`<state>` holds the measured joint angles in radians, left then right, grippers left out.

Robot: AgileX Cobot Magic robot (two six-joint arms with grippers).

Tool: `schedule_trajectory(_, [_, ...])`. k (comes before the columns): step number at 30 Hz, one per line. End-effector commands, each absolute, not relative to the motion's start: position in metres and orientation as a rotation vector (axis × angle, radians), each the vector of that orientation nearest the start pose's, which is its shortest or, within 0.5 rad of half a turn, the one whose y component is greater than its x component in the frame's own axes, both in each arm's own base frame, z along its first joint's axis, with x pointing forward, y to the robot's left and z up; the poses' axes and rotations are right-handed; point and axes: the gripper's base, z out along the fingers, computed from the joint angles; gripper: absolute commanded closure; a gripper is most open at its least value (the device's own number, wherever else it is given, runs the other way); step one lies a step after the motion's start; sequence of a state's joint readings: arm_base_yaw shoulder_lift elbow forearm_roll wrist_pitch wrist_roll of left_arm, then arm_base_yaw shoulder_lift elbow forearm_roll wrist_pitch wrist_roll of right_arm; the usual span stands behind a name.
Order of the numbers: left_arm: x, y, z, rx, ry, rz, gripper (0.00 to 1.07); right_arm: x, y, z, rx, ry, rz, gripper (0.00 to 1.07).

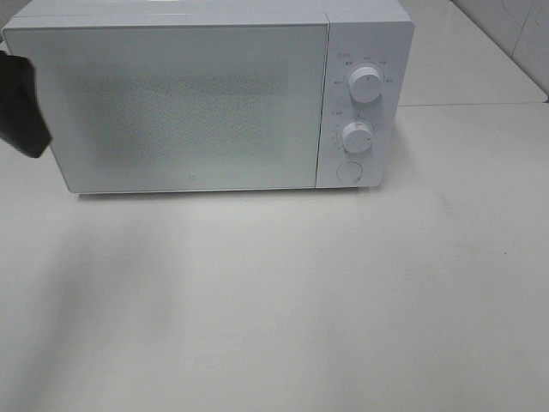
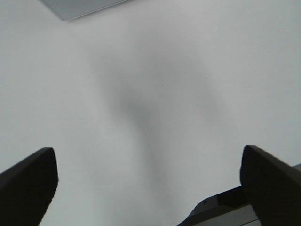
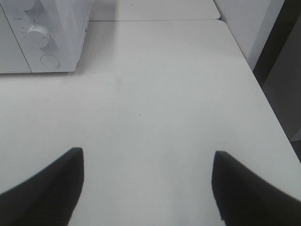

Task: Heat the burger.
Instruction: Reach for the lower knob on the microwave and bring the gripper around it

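- Carrying everything here, the white surface point(image 1: 274, 300) is bare in front of the microwave point(image 1: 369, 34).
- The microwave stands at the back of the surface with its door point(image 1: 184, 107) closed. The door panel is frosted, and nothing behind it can be made out.
- The burger appears in no view. Whether it lies inside the microwave cannot be told, so neither its direction from the fingers nor its long axis can be stated.
- The left arm point(image 1: 21, 107) hangs beside the door's left edge, apart from it as far as the high view shows.
- The left fingers point(image 2: 28, 183) are spread wide over bare surface, holding and touching nothing.
- The right fingers point(image 3: 51, 188) are also parted and empty. The control panel lies ahead of them and to one side, well apart.
- The upper knob point(image 1: 366, 86), lower knob point(image 1: 357, 137) and round button point(image 1: 347, 171) sit in a column right of the door. Judgement: the right arm is better placed for these controls.
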<state>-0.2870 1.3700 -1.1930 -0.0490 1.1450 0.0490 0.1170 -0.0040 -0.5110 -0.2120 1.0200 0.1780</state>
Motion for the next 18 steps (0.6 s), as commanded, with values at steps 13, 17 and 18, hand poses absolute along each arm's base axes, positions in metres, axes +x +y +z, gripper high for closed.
schedule_trajectory(13, [0.145, -0.023, 0.288, 0.286, 2.777, -0.064, 0.09, -0.008, -0.017, 0.284, 0.074, 1.943, -0.061, 0.34])
schedule_trajectory(17, [0.126, -0.018, 0.281, 0.289, 2.723, -0.034, 0.09, -0.008, -0.017, 0.284, 0.074, 1.943, -0.061, 0.34])
schedule_trajectory(18, [0.12, -0.017, 0.278, 0.29, 2.704, -0.023, 0.09, -0.008, -0.017, 0.284, 0.074, 1.943, -0.061, 0.34])
